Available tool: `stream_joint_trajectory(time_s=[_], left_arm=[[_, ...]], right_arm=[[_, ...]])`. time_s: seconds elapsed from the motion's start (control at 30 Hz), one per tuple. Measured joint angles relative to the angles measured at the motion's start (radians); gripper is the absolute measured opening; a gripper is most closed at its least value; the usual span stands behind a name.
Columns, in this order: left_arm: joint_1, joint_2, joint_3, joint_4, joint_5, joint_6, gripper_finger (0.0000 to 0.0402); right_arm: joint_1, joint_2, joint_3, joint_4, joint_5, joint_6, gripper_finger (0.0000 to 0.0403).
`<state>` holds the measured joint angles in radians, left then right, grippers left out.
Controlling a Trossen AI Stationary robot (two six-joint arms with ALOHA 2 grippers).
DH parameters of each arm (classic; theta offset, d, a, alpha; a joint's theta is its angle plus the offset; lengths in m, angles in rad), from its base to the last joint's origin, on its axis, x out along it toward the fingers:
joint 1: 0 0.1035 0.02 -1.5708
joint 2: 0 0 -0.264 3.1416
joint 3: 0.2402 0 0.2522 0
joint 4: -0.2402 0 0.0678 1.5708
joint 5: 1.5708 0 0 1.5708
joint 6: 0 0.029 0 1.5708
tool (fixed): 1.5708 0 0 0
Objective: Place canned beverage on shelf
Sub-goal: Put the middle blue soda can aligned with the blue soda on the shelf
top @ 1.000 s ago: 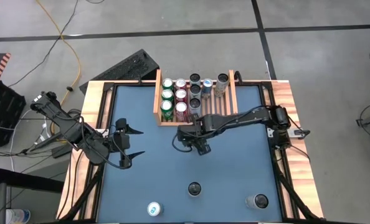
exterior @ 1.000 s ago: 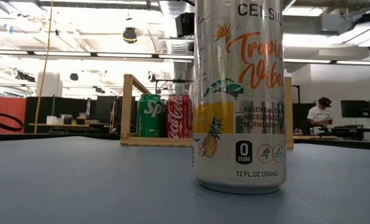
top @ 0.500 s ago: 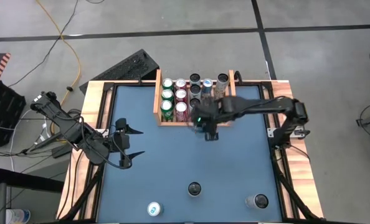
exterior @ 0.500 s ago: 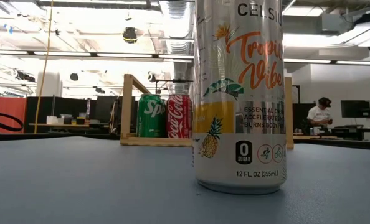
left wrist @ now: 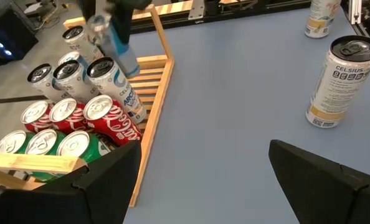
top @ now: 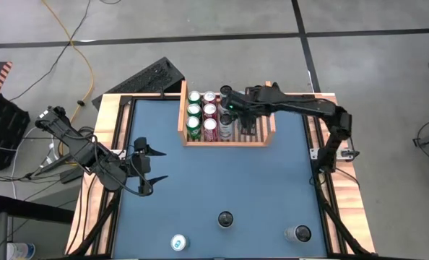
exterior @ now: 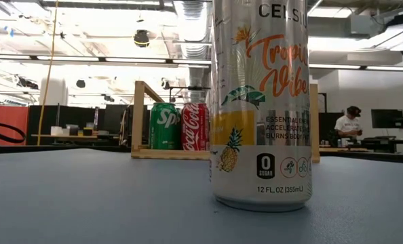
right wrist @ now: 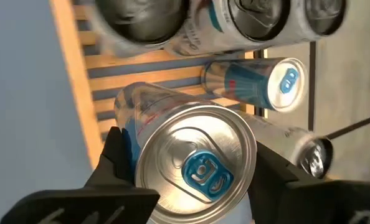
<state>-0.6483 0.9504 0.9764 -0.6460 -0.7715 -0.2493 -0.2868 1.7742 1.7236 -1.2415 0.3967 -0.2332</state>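
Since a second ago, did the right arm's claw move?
Yes. The right gripper went from the blue table in front of the shelf to over the shelf, holding a can.

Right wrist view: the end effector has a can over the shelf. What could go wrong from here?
1. The right end effector holds the silver can above the shelf, close to the cans already standing there. Lowering it off-line could knock a neighbour over.
2. The fingers straddle the can; opening in that tight row may push the adjacent cans.
3. The base is slatted, so the can might settle tilted if it lands unevenly.
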Motion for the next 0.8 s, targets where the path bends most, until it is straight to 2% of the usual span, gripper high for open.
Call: stream_joint_trajectory(time_s=[0.33, 0.57, 0.67, 0.8], left_arm=[[0.0, 0.0, 0.0, -0.022, -0.001, -0.004, 0.0341], [0.0, 0.0, 0.0, -0.023, -0.002, -0.006, 0.0341], [0.0, 0.0, 0.0, -0.023, -0.003, 0.006, 0.0341], [0.0, 0.0, 0.0, -0.022, -0.022, 0.0, 0.0341]], right_arm=[[-0.091, 0.043, -0.015, 0.126, -0.001, 0.027, 0.0152], [-0.102, 0.034, -0.163, 0.18, 0.0, 0.044, 0.0152], [-0.102, 0.034, -0.233, 0.258, 0.015, 0.019, 0.0152], [-0.107, 0.029, -0.27, 0.318, 0.03, 0.0, 0.0152]])
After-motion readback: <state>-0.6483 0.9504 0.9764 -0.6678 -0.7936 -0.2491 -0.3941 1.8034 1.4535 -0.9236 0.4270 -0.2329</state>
